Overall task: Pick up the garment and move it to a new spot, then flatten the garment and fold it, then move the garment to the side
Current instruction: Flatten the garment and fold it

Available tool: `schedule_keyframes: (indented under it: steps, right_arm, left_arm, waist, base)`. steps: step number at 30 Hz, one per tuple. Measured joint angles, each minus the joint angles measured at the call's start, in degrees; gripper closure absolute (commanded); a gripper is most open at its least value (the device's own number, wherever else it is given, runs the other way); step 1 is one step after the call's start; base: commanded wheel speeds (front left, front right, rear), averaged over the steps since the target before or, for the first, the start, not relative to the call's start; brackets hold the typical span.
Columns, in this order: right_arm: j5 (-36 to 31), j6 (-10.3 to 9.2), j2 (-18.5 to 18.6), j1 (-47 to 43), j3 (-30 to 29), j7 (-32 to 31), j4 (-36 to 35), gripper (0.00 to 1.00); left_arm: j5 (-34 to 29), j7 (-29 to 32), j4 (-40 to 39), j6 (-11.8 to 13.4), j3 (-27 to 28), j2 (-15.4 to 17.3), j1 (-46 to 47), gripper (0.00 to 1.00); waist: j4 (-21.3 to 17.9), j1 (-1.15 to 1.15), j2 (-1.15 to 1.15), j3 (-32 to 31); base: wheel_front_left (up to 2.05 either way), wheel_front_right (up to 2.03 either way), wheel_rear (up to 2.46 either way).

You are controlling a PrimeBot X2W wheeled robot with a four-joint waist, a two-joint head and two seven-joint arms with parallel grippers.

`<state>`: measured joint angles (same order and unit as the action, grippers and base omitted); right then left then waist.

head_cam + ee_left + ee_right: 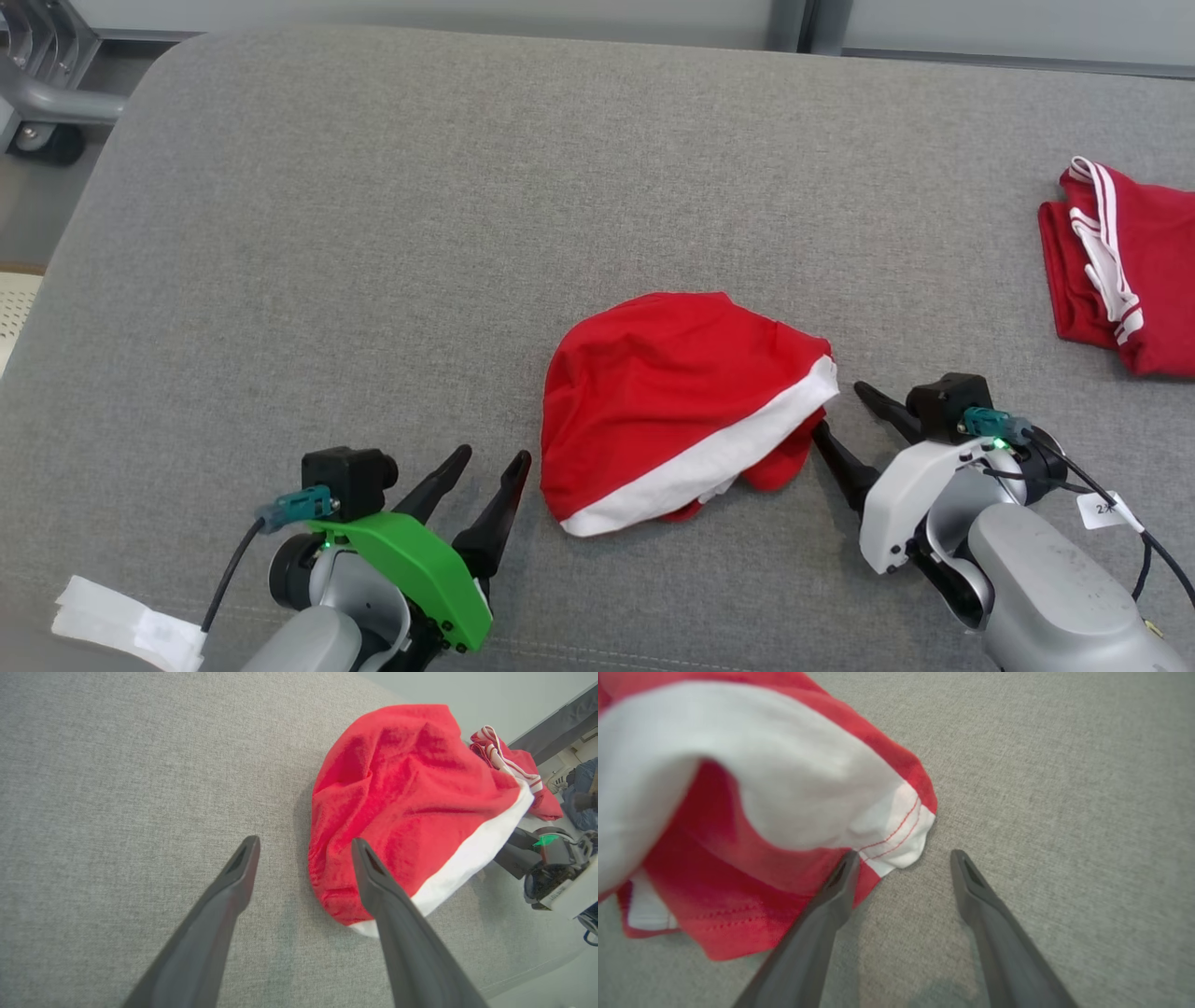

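A crumpled red garment (pixel 665 392) with a wide white band along its near edge lies in a heap on the grey cushion (pixel 373 243). My left gripper (pixel 491 457) is open just left of the heap, its fingers pointing up and right with nothing between them; in the left wrist view the garment (pixel 402 807) sits just beyond the right finger (pixel 369 868). My right gripper (pixel 836 412) is open at the heap's right corner. In the right wrist view the left finger (pixel 843 872) lies against the red and white corner of the garment (pixel 896 835).
A second red garment (pixel 1125 266) with white stripes lies folded at the cushion's far right edge. A white paper scrap (pixel 126 625) sits at the near left. A wheeled metal frame (pixel 47 84) stands off the cushion's far left corner.
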<state>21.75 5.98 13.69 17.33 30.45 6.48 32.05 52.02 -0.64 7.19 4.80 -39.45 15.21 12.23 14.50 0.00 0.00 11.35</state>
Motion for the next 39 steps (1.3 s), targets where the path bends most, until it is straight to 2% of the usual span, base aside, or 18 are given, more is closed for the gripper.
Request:
schedule_keyframes:
  steps: [3, 5, 8, 10, 12, 13, 15, 17, 18, 19, 21, 30, 36, 39]
  right_arm:
    - [0.01, 0.03, -0.01, 0.2, 0.02, 0.0, 0.6, 0.0]
    - [0.03, 0.08, -0.01, 0.46, 0.15, -0.01, 1.19, 0.11]
    - [0.2, 0.47, -0.05, 1.08, 0.4, -0.01, 1.97, 0.21]
    - [0.58, 0.54, -0.12, 1.24, 0.57, -0.04, 2.3, 0.2]
    - [0.9, 0.55, -0.12, 1.46, 0.66, -0.05, 2.67, 0.23]
    - [1.19, 0.55, -0.18, 1.73, 0.8, -0.05, 2.98, 0.3]
    - [1.81, 0.55, -0.38, 2.34, 0.86, -0.07, 3.46, 0.55]
    - [2.1, 0.56, -0.44, 2.59, 0.97, -0.31, 3.87, 0.67]
    - [2.11, 0.56, -0.43, 2.72, 1.08, -0.32, 4.06, 0.8]
    - [2.2, 0.57, -0.43, 2.87, 1.16, -0.32, 4.23, 0.89]
    - [2.56, 0.91, -0.43, 3.33, 1.46, -0.48, 4.63, 1.0]
    - [2.98, 1.08, 0.74, 3.97, 3.18, -0.37, 4.46, 1.0]
    - [3.68, 1.08, 3.38, 5.02, 5.58, 0.07, 0.33, 1.0]
    - [5.09, 1.08, 6.28, 5.04, 8.58, -1.85, -2.99, 1.0]
  left_arm:
    - [0.0, -0.01, -0.25, 0.0, 0.01, -0.01, -0.16, 0.0]
    - [0.0, -0.01, -0.37, 0.01, 0.0, -0.01, -0.44, 0.0]
    - [0.0, -0.01, -0.63, 0.01, -0.01, -0.01, -0.77, 0.0]
    - [0.01, 0.0, -0.82, 0.08, -0.04, 0.0, -0.86, 0.0]
    - [0.09, 0.01, -1.23, 0.19, -0.11, -0.07, -0.86, 0.0]
    - [0.21, 0.01, -1.34, 0.2, -0.1, -0.09, -0.87, 0.0]
    - [0.24, 0.01, -1.63, 0.2, -0.1, -0.1, -0.9, 0.0]
    - [0.32, 0.01, -1.81, 0.21, -0.13, -0.23, -0.94, 0.0]
    - [0.56, 0.01, -1.9, 0.21, -0.15, -0.36, -0.98, 0.0]
    - [0.76, 0.01, -1.96, 0.21, -0.16, -0.55, -1.05, 0.0]
    - [0.76, 0.02, -2.0, 0.21, -0.29, -0.91, -1.12, 0.0]
    - [1.05, -0.32, -1.86, 0.21, 0.13, -1.11, -2.54, 0.0]
    - [2.19, -0.76, -1.78, 0.26, 0.7, -1.09, -3.58, 0.0]
    - [4.3, -0.36, -1.75, 0.25, 0.41, -1.37, -5.46, 0.0]
  waist:
    - [0.02, 0.0, 0.0, -0.06]
    - [0.06, 0.0, 0.0, -0.1]
    - [0.14, 0.0, 0.0, -0.09]
    - [0.21, 0.0, 0.0, -0.02]
    - [0.37, 0.0, 0.0, 0.17]
    - [0.45, 0.0, 0.0, 0.24]
    - [0.57, 0.0, 0.0, 0.34]
    - [0.7, 0.0, 0.0, 0.43]
    - [0.77, 0.0, 0.0, 0.46]
    - [0.85, 0.0, 0.0, 0.48]
    - [0.99, 0.0, 0.0, 0.51]
    - [1.11, 0.0, 0.0, -0.54]
    - [0.14, 0.0, 0.0, -1.67]
    - [-1.08, 0.0, 0.0, -2.37]
  base:
    - [0.0, 0.0, 0.0]
    - [0.0, 0.0, 0.0]
    - [0.0, 0.0, 0.0]
    - [0.0, 0.0, 0.0]
    - [0.0, 0.0, 0.0]
    - [0.0, 0.0, 0.0]
    - [0.0, 0.0, 0.0]
    - [0.0, 0.0, 0.0]
    - [0.0, 0.0, 0.0]
    - [0.0, 0.0, 0.0]
    - [0.0, 0.0, 0.0]
    - [0.0, 0.0, 0.0]
    - [0.0, 0.0, 0.0]
    - [0.0, 0.0, 0.0]
